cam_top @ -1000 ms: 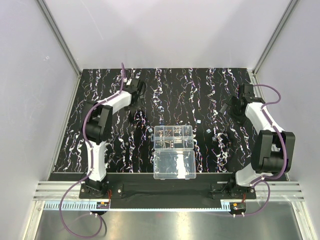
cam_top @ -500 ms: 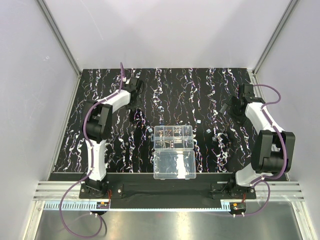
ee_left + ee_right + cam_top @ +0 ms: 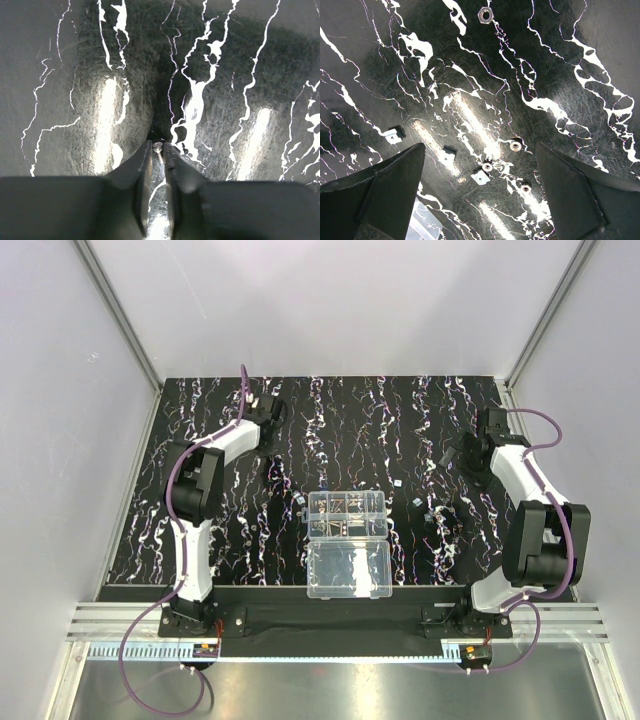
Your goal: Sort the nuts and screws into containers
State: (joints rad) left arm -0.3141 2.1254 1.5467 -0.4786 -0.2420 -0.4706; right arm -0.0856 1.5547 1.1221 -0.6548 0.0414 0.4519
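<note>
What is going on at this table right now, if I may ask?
Small hardware is being sorted into a clear organizer box, which lies open mid-table. The left gripper is pinched on a tiny screw lying on the mat. The right gripper hangs wide open above several loose nuts.

**Work cell interior, seen from above.**
A black mat [image 3: 330, 410] streaked white and purple covers the table between plain pale-grey walls [image 3: 320, 300]. Aluminium posts [image 3: 122, 325] line the far corners, left and right. A slotted aluminium rail [image 3: 575, 623] crosses the near edge, with a brushed metal sheet [image 3: 330, 690] nearest. Even light leaves soft glare on the mat.
</note>
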